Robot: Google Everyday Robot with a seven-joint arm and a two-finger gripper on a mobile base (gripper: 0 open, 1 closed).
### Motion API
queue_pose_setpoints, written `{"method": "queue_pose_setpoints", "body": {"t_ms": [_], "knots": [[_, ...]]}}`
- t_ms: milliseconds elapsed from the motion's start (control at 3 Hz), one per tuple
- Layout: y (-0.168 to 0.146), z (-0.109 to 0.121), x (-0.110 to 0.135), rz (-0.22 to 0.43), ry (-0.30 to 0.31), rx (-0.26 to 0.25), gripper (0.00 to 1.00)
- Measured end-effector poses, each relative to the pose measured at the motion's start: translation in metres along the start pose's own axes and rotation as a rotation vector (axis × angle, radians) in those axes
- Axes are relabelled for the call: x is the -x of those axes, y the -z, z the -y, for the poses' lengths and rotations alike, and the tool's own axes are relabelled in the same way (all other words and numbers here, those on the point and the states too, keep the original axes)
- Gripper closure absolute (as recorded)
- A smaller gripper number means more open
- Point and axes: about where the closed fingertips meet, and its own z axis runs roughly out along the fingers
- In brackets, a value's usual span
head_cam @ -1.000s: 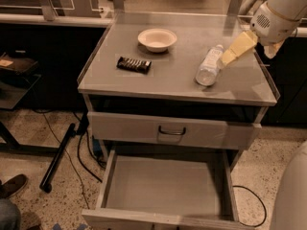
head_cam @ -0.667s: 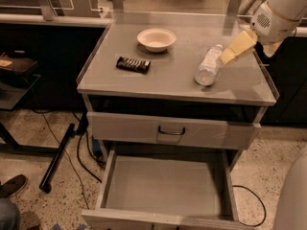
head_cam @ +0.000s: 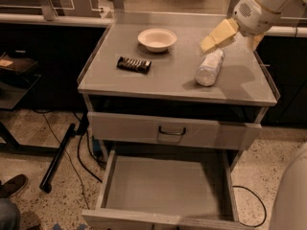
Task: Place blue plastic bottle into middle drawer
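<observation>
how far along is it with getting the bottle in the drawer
Done: the middle drawer is pulled open, floor bare. In hand: the gripper hovers open over the far end of the blue plastic bottle, which lies on the cabinet top, not gripped. Left: grasp, lift, lower into the drawer.

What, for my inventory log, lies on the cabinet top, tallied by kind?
Bottle: 1
Bowl: 1
Snack bar: 1
Total: 3
The gripper is not counted; it is over the bottle's far end, at the right rear of the cabinet top.
</observation>
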Motion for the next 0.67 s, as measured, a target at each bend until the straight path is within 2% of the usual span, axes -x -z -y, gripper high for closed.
{"method": "queue_pose_setpoints", "body": {"t_ms": [333, 667], "knots": [[-0.002, -0.002, 0.004, 0.009, -0.006, 0.001, 0.0], [-0.017, 0.003, 0.012, 0.006, -0.068, 0.01, 0.0]]}}
